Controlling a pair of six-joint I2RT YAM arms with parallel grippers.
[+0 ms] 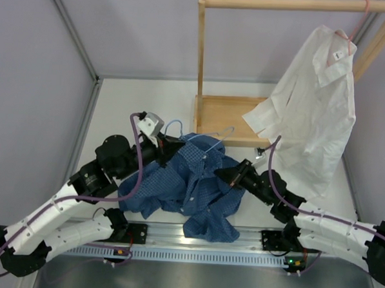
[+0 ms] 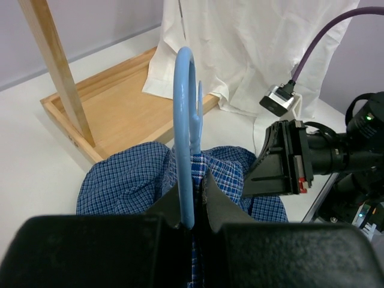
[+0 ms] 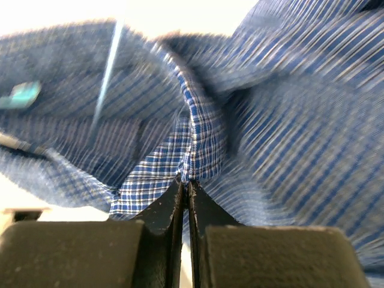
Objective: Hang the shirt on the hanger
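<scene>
Gripping the hanger (image 2: 182, 120) at its hook with our left gripper (image 2: 192, 183), jaws clamped on the wire, we pinch a fold of the shirt (image 1: 177, 188) in our right gripper (image 3: 186, 185), jaws closed on cloth, the garment crumpled on the table (image 1: 116, 114) between our arms.

Shirt (image 1: 177, 188) dark blue with fine white check, hanger (image 2: 183, 108) light blue, other shirt (image 1: 316, 118) plain white, its hanger (image 1: 359, 24) pink, rack (image 1: 226, 117) pale wood, cable (image 2: 318, 43) purple.
</scene>
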